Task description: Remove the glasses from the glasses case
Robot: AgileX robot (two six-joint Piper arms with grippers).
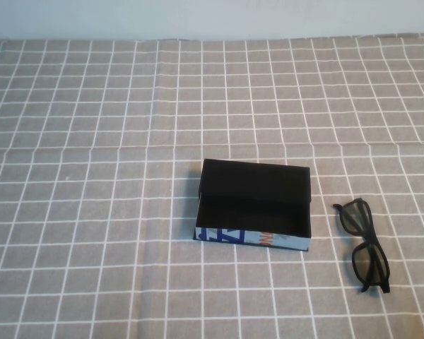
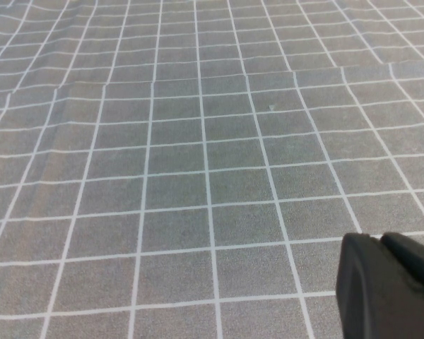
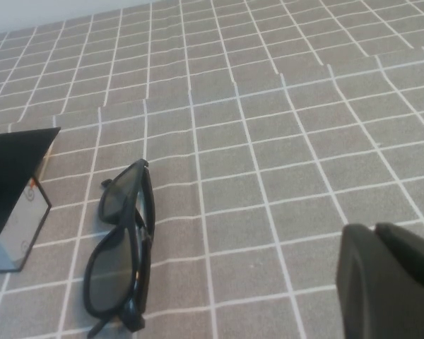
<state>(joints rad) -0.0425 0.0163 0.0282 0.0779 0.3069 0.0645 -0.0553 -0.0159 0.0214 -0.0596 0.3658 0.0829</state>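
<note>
The glasses case (image 1: 254, 206) stands open in the middle of the cloth, its black inside empty and its light blue printed side facing me. The black glasses (image 1: 364, 244) lie folded on the cloth just right of the case, apart from it. Neither arm shows in the high view. In the right wrist view the glasses (image 3: 120, 251) and a corner of the case (image 3: 14, 191) lie ahead of my right gripper (image 3: 377, 229), which is shut, empty and well clear of them. My left gripper (image 2: 381, 239) is shut and empty over bare cloth.
A grey tablecloth with a white grid (image 1: 92, 141) covers the whole table up to a pale wall at the back. A fold line runs across the cloth behind the case.
</note>
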